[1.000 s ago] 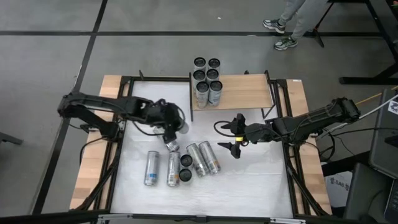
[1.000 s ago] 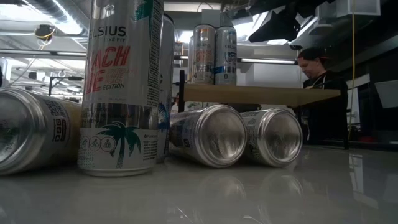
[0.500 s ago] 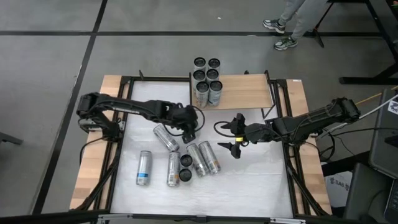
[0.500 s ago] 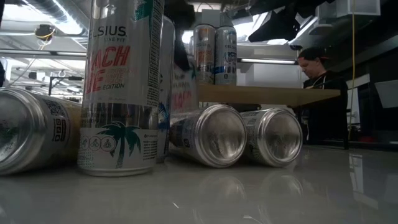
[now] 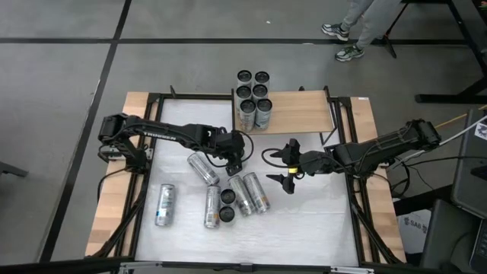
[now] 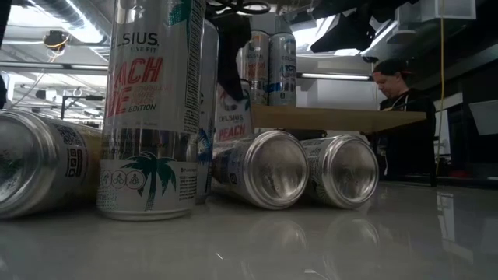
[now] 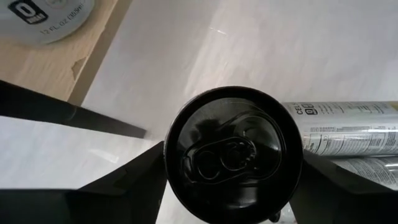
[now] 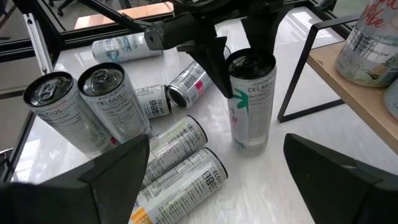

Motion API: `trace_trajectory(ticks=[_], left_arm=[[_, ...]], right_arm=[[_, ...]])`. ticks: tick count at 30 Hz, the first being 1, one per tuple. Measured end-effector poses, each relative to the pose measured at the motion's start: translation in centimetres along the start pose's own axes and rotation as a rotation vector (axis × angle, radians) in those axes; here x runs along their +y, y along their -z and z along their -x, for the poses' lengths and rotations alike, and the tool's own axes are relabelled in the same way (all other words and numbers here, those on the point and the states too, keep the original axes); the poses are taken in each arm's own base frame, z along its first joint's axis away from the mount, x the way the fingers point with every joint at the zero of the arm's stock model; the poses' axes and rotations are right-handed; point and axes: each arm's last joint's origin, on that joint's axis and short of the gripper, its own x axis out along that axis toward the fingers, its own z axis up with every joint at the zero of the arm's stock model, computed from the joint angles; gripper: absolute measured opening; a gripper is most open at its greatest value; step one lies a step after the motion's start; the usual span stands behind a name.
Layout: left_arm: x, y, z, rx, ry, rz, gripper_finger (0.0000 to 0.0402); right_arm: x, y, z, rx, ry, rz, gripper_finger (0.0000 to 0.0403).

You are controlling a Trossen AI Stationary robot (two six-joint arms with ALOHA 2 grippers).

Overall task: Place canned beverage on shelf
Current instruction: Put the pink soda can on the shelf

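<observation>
Left gripper (image 5: 237,151) pinches an upright can (image 8: 251,99) just in front of the shelf (image 5: 293,112).

High view: we see the right gripper (image 5: 284,169) spread, waiting mid-table. Low view: the can (image 6: 232,117) stands beside the shelf (image 6: 334,118) edge. Left wrist view: fingers (image 7: 134,171) flank the can top (image 7: 233,152). Right wrist view: we see the can upright on the table, loose cans (image 8: 180,158) nearby.

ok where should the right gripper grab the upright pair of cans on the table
Take one upright can at a time, across its upper wall just below the rim, coming straight down from above. They stand touching each other with lying cans against their bases, so a low side approach looks crowded. The right gripper is open; the left gripper holds another can.
</observation>
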Motion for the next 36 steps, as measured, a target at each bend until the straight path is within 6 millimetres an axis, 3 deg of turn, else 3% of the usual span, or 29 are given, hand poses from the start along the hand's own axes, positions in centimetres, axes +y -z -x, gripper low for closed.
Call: trace_trajectory(ticks=[7, 36], left_arm=[[-0.05, -0.2, 0.09, -0.019, 0.005, 0.044, 0.0293], [0.09, -0.6, 0.82, -0.051, 0.049, 0.066, 0.0296]], right_arm=[[0.0, 0.0, 0.0, 0.0, 0.0, 0.0, 0.0364], [0.19, -0.54, 0.0, -0.054, -0.019, -0.018, 0.0364]])
